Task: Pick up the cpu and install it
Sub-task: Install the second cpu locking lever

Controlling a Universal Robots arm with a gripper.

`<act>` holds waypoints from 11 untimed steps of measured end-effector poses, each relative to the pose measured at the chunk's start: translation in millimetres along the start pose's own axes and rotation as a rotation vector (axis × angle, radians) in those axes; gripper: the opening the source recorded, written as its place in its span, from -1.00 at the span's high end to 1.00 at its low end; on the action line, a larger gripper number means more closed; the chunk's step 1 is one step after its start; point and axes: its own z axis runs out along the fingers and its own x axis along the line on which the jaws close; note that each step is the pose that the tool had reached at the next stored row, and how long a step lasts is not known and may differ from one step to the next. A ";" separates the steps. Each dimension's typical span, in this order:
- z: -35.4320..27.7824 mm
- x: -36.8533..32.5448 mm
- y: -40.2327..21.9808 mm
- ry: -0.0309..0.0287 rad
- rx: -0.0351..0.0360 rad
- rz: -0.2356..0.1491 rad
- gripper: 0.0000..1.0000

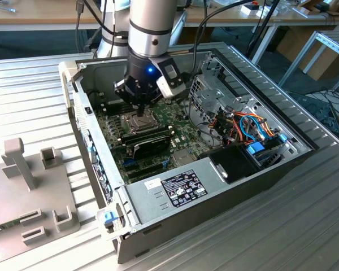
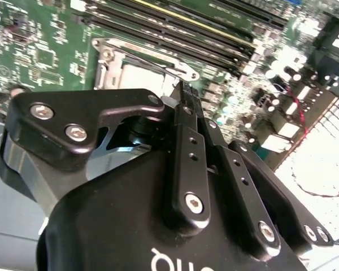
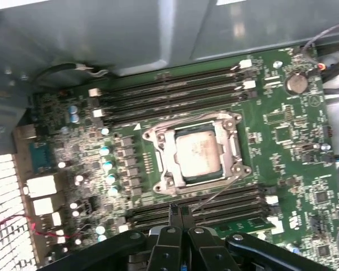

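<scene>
Exterior view first: the arm reaches down into the open computer case [image 1: 226, 169] on the ribbed counter [image 1: 39, 101], and the gripper [image 1: 140, 105] hangs just above the socket [image 1: 137, 119] on the green motherboard [image 1: 181, 138]. From here the socket frame looks folded down, with the black oblong module [image 1: 150, 145] just beside it, on the side toward the power supply.

Over to the second wrist view: the gripper [image 2: 185, 90] has its two black fingers [image 2: 189, 147] pressed together, nothing between them. Past the tips, the socket's metal frame [image 2: 110, 70] sits with a pale square inside it, the memory slots [image 2: 175, 28] running just beyond.

Now the first wrist view, the clearest look: the cpu [image 3: 198, 155] lies flat inside the socket [image 3: 158, 164], silver-grey top up, the frame folded over it. The gripper [image 3: 179, 213] is closed and empty, near the socket on the memory-slot [image 3: 214, 206] side.

The risks, as I judge them: the chip looks seated but not locked down, so a brush from the closed fingertips could nudge it askew. Any tilted pressure could bend the contacts beneath, and the thin retention lever [image 3: 220, 189] near the tips could snag.
</scene>
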 end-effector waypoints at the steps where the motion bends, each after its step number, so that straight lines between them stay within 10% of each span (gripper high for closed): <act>1: 0.2 -3.4 0.7 0.0006 0.0001 0.001 0.79; 11: 18.4 -11.1 -3.1 0.0016 0.0004 0.002 0.79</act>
